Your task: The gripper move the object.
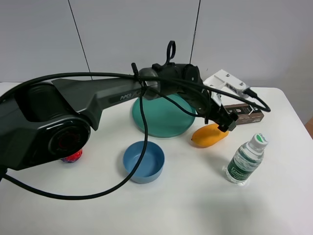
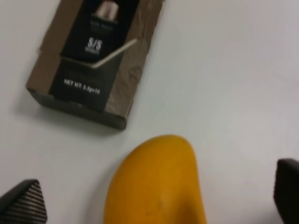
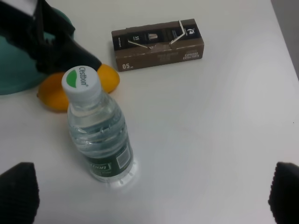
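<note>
The orange-yellow mango [image 1: 209, 136] lies on the white table just right of the teal plate. My left arm reaches across from the left, and its black gripper [image 1: 227, 122] hangs directly over the mango's far end. In the left wrist view the mango [image 2: 156, 182] sits between the two widely spread fingertips [image 2: 23, 203], so the left gripper [image 2: 154, 196] is open and holds nothing. The right gripper [image 3: 149, 196] is open and empty above the table in front of the water bottle; the right arm does not show in the high view. The mango [image 3: 53, 97] shows behind the bottle in the right wrist view.
A water bottle [image 1: 243, 161] stands right of the mango. A brown box [image 1: 244, 111] lies just behind it. A teal plate [image 1: 164, 117] and a blue bowl [image 1: 144, 160] sit in the middle. A round red fruit [image 1: 72, 156] peeks from under the left arm.
</note>
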